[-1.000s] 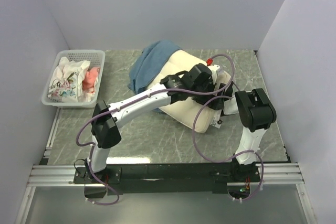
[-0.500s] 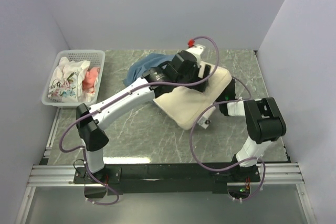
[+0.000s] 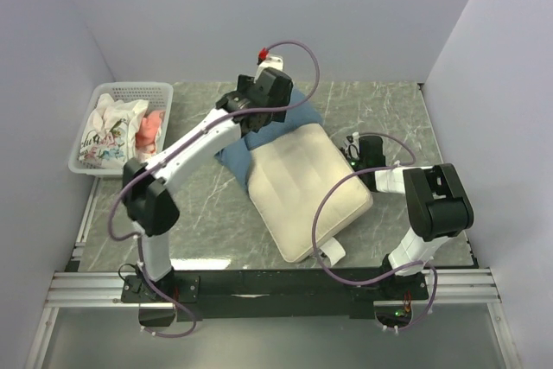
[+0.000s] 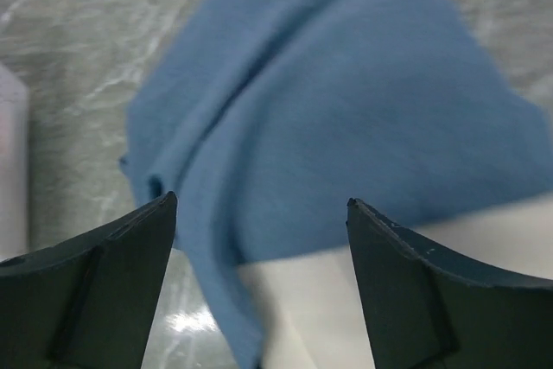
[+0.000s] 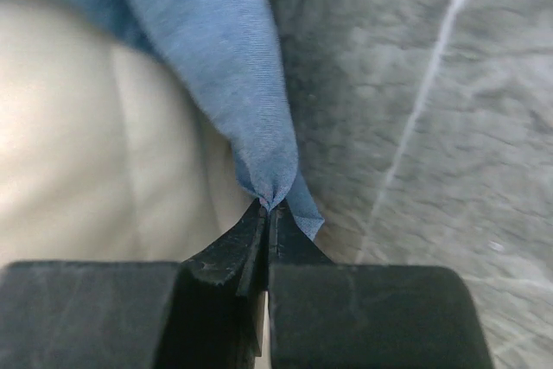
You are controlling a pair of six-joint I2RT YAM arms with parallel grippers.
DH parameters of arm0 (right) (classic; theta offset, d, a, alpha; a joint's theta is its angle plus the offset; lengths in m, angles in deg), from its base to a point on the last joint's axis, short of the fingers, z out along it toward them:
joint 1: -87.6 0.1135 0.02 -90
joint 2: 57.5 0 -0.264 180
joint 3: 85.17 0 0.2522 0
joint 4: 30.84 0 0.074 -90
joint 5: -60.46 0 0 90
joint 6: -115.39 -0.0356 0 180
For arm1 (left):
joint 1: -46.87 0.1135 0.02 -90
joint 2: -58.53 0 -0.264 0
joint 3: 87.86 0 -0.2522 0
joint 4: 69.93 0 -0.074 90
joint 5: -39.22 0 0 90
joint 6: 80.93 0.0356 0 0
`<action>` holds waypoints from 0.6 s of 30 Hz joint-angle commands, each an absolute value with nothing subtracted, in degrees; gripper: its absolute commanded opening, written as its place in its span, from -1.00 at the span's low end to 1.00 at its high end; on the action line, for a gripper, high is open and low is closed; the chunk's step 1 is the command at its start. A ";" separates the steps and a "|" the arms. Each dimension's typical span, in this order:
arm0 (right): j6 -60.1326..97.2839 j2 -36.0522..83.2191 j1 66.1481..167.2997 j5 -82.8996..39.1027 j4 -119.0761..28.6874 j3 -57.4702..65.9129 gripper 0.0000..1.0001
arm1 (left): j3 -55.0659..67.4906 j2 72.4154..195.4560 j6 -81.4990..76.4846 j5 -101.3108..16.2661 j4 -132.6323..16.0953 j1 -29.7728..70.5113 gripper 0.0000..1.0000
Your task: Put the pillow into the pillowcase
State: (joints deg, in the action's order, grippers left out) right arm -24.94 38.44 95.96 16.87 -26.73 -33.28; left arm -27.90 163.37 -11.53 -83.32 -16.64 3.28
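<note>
Your left arm (image 3: 194, 149) has swung off the pillow's middle to the far end of the bench (image 3: 216, 226). The pillow (image 3: 307, 183) has turned since a second ago, and its long side now runs toward the near edge.

That cream pillow lies plain face up at the centre of the bench. Only its far end sits under the blue pillowcase (image 3: 233, 155); most of its length is bare. I judge you are near the start: the case has caught one end, and nearly the whole pillow has yet to go in.

At the far left stands the white basket (image 3: 138, 85), well apart from the work. It holds a white floral cloth (image 3: 104, 140) and a pink cloth (image 3: 151, 127), neither of them part of the job.

On the left wrist view your left jaws stand wide over the pillowcase with nothing between them. The right arm (image 3: 432, 200) sits beside the pillow's right edge, its right jaws pinched tight on a small corner of the pillowcase.
</note>
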 commanded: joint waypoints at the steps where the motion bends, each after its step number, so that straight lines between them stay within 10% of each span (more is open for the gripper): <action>1: -21.54 38.21 95.51 15.90 -28.87 -32.39 -1.00 | -31.83 173.30 -6.40 -89.62 -10.29 5.03 0.65; 18: -21.72 39.97 95.42 16.16 -28.25 -30.54 -1.00 | -9.52 162.00 -1.65 -82.53 -26.70 1.62 0.63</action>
